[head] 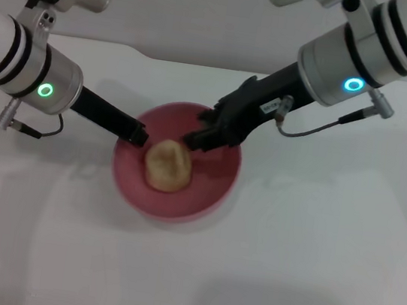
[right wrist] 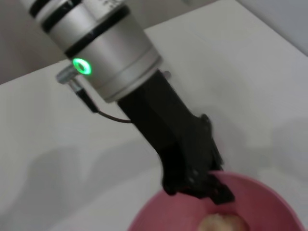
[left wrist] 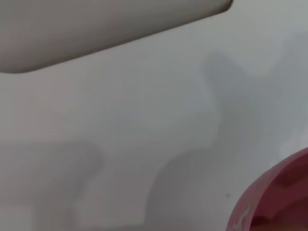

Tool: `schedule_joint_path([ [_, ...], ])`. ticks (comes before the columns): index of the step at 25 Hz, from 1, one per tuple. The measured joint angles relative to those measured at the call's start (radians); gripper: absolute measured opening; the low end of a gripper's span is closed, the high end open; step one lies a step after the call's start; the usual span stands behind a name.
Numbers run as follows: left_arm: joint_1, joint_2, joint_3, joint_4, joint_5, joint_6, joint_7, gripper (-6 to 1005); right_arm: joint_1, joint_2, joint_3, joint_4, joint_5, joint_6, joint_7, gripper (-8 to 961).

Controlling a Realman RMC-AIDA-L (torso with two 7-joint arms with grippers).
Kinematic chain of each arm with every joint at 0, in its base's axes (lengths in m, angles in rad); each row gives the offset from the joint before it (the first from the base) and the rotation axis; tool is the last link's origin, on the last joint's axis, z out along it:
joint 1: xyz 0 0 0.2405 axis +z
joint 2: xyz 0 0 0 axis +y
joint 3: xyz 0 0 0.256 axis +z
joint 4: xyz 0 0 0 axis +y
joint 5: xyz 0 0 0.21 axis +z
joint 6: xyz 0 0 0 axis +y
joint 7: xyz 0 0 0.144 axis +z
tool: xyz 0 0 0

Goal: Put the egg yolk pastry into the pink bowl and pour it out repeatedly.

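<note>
- The left gripper (head: 139,137) reached in from the robot's left and sat at the far-left rim of the pink bowl (head: 217,192), its dark tip clamped on that rim as far as the head view showed.
- The right gripper (head: 196,139) came in from the far right and hung over the bowl's far rim, its black fingers just beside the egg yolk pastry (head: 168,165); those fingers were parted a little.
- The pastry lay inside the bowl, near the middle of the hollow and slightly toward the left side, a pale beige lump much smaller than the bowl around it.
- The bowl was held above the white table (head: 312,244) by the left gripper, upright (or close to it).
- In the right wrist view the left gripper (right wrist: 222,194) appeared from the other side, its black tip over the rim of the bowl (right wrist: 163,216), with a sliver of the pastry (right wrist: 221,224) just below it.
- The left wrist view gave only a curved piece of the bowl (left wrist: 269,192) against the table (left wrist: 144,120).
- Ring lights glowed on both arms' wrists, green on the left and blue on the right.
</note>
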Motion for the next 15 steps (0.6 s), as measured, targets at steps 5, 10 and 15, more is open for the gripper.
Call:
schedule_joint_path([
  [5,0.014,0.002,0.009,0.0,0.0,-0.072,0.001,0,-0.052,0.0,0.068,-0.068,-0.083,0.026,0.091,413],
  [10,0.069,0.002,0.07,0.011,-0.083,-0.225,0.049,0,-0.135,-0.006,0.293,-0.081,-0.133,0.059,0.121,436],
  [15,0.132,0.002,0.133,0.02,-0.217,-0.372,0.164,0,-0.241,-0.01,0.512,-0.08,-0.136,0.052,0.122,437],
])
